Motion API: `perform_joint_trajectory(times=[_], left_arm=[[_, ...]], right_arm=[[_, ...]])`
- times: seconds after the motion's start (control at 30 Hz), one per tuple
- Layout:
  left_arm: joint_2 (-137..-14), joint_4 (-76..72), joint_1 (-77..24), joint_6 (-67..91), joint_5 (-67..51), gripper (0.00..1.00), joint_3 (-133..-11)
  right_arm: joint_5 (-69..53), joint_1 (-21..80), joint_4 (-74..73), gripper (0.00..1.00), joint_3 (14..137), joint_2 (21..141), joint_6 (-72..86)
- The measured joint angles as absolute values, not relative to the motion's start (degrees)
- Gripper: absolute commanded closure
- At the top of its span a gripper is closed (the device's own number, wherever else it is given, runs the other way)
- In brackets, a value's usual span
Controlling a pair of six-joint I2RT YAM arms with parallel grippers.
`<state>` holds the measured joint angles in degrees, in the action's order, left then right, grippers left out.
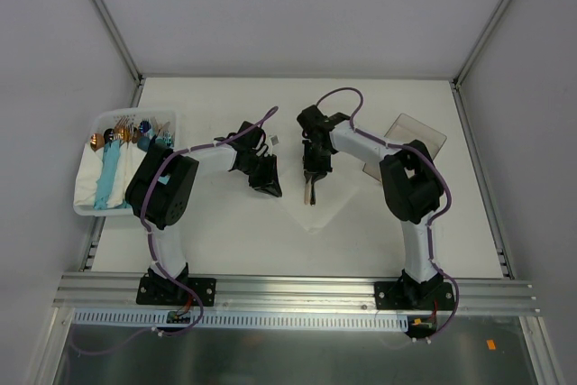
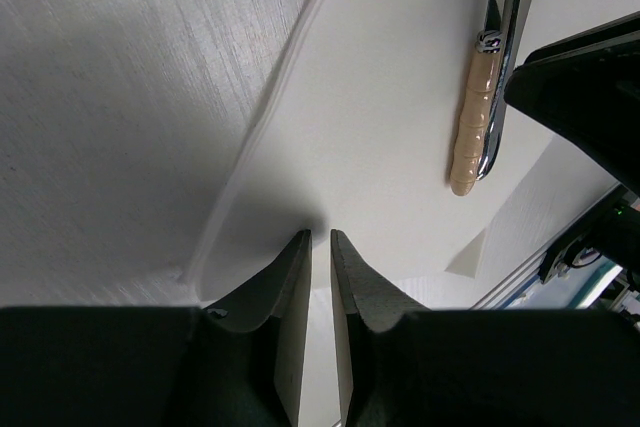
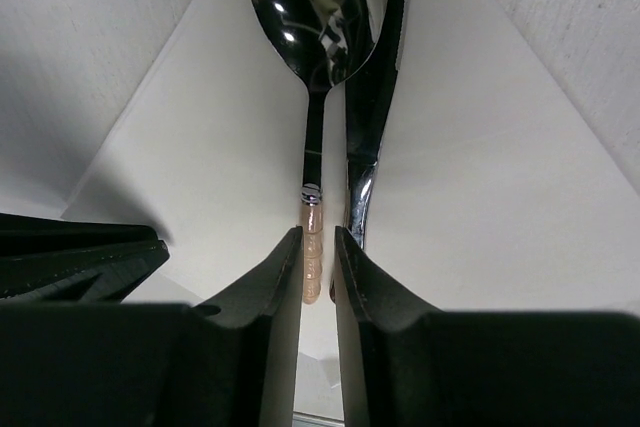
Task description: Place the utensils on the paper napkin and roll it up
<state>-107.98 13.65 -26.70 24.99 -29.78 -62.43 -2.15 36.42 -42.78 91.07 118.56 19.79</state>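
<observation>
We're low over the thin white paper napkin point(image 1: 317, 212), spread flat on the white table point(image 1: 225, 241). On it lie the utensils: a shiny silver spoon with a ribbed beige handle point(image 3: 315, 7) and, touching its side, a dark-mirrored serrated knife point(image 3: 372, 117). The right gripper point(image 3: 318, 237) stands narrowly parted, and we see the spoon's handle tip in the slit between its jaws. The left gripper point(image 2: 320, 239) sits just beside, tips down at the napkin's raised edge, jaws a thin slit apart with only white paper showing between them
</observation>
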Motion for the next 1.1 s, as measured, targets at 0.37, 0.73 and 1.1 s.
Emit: perform_joint_trajectory(times=[0.37, 0.73, 1.1], left_arm=[[-107.4, 14.1, -26.7, 24.3, -30.0, 0.82, -62.6], [-88.2, 15.7, -26.7, 14.7, -34.3, 0.59, -64.5], [-82.7, 20.3, -49.4, -11.7, -25.0, 0.52, -62.3]], right_arm=[[-2.5, 36.4, -42.7, 0.69, 91.0, 116.7, 19.4], [-8.2, 26.7, -38.0, 0.71, 80.1, 90.3, 16.3], [-14.3, 20.6, -32.8, 0.71, 59.0, 88.1, 16.5]])
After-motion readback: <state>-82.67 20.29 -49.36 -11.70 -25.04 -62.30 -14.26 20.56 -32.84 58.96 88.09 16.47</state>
